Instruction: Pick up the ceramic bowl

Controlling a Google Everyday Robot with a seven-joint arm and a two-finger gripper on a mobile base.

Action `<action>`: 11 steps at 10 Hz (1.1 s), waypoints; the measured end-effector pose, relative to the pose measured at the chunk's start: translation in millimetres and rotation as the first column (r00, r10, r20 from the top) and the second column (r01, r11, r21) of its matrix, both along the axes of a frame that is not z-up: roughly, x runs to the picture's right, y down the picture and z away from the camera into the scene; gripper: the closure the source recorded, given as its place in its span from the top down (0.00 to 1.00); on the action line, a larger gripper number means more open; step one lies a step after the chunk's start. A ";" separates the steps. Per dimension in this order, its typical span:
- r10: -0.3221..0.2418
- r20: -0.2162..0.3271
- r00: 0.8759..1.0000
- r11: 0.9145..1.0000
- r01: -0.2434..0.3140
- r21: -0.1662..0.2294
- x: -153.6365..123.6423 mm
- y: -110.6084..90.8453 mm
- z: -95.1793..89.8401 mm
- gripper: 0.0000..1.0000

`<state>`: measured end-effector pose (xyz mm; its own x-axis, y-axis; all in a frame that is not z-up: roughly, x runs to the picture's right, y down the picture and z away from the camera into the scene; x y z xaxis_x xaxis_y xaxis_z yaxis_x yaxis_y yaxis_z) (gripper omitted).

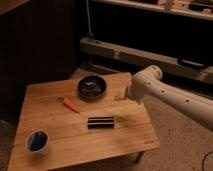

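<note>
low wooden table (125,142), speckled floor (175,147)

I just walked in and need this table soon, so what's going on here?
A white robot arm is drifting to the right of the black bowl at the back of the wooden table. Its gripper hovers beside the bowl, jaws open and holding nothing. The bowl sits on the table, not grasped. A carrot, a black bar and a small cup lie untouched nearer the front.
</note>
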<state>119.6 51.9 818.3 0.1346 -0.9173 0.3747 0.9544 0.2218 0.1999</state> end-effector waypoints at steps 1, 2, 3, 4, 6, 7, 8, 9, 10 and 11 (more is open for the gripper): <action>0.014 0.009 1.000 1.000 -0.014 0.010 1.7 -3.3 1.2 0.80; 0.021 0.008 1.000 1.000 -0.021 0.015 0.5 -12.1 5.0 0.80; 0.024 0.009 1.000 1.000 -0.024 0.015 0.6 -19.1 9.5 0.80; 0.028 0.010 1.000 0.999 -0.028 0.015 1.5 -28.4 14.6 0.80; 0.031 0.015 0.999 0.999 -0.031 0.012 -1.7 -47.8 23.9 0.80; 0.037 0.022 0.999 0.999 -0.037 0.010 -2.8 -59.5 31.2 0.80; 0.044 0.030 0.999 0.999 -0.045 0.008 -2.5 -70.5 40.7 0.80; 0.054 0.047 0.997 0.998 -0.054 0.010 -7.7 -80.0 49.5 0.80; 0.060 0.071 0.996 0.998 -0.061 0.020 -17.5 -84.7 58.3 0.80; 0.076 0.098 0.992 0.996 -0.080 0.042 -25.2 -86.4 71.2 0.80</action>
